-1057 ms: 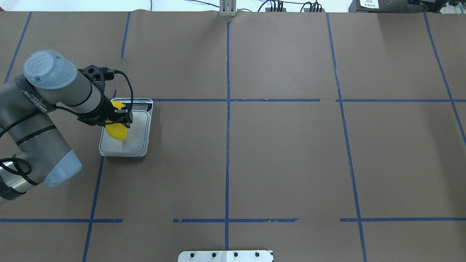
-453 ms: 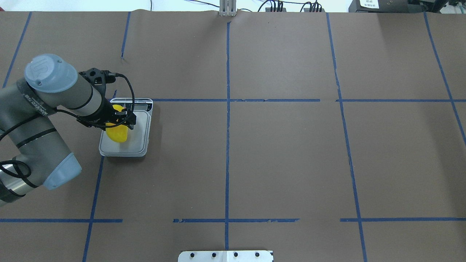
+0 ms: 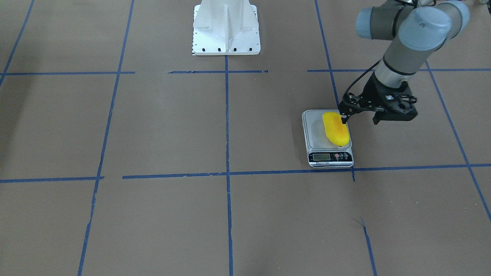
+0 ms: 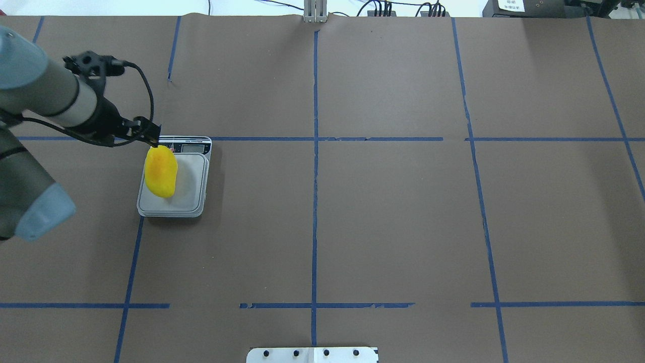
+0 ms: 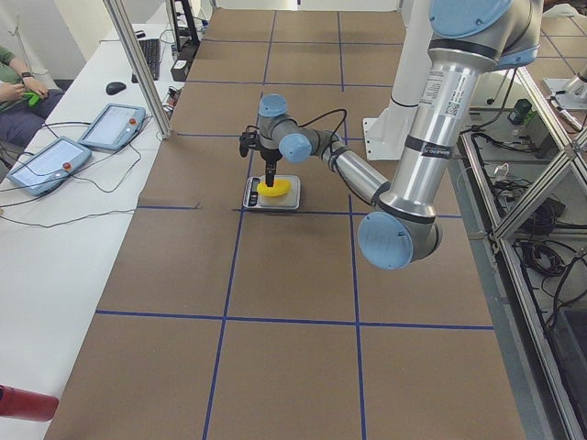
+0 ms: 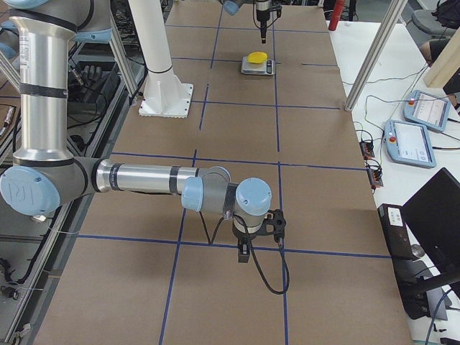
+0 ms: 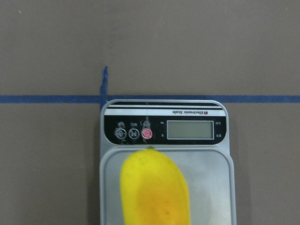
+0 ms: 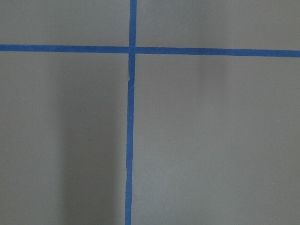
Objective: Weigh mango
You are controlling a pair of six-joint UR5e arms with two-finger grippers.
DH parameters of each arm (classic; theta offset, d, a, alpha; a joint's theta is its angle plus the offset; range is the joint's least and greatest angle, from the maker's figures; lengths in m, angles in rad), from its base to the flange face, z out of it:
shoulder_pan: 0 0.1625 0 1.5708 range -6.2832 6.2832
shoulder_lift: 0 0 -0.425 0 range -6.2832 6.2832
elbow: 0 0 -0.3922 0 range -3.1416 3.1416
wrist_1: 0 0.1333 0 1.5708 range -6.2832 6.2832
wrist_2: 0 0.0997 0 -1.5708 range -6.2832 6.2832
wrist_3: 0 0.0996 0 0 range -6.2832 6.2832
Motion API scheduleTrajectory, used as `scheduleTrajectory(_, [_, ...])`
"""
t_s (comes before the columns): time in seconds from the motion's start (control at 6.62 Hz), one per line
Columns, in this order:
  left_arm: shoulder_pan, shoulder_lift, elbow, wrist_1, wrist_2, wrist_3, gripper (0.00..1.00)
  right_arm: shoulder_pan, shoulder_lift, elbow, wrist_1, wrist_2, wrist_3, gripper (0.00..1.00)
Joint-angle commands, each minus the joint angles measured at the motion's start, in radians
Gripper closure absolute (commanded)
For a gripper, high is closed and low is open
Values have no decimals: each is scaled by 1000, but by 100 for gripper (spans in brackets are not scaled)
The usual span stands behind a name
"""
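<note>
We see the mango (image 3: 335, 128) lying flat on the platform of a small kitchen scale (image 3: 316, 135), with nothing gripping it. It sits toward the robot's left side of the platform. Its length runs from the end by the display (image 7: 190, 130) toward the far edge, and one tip nearly reaches the button strip. We cannot read the display.

The left hand (image 3: 360, 117) hangs above the mango, over the scale's left edge, and the side views show air between them. Its fingers look spread apart and hold nothing, though the angle is awkward, so we say this with some caution.

The right hand (image 6: 244, 253) points down over bare brown desk (image 4: 403, 227) near a crossing of blue tape lines (image 8: 130, 49), well away from the scale. We cannot tell whether it is wide or narrow.
</note>
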Motion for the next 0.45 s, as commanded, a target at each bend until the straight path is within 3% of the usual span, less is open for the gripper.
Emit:
scheduleTrajectory(0.0, [-222, 30, 10, 115, -91, 349, 0, 0, 0, 0, 0, 0, 0, 0])
scheduleTrajectory(0.3, [-441, 169, 140, 100, -237, 712, 0, 0, -2, 0, 1, 0, 0, 0])
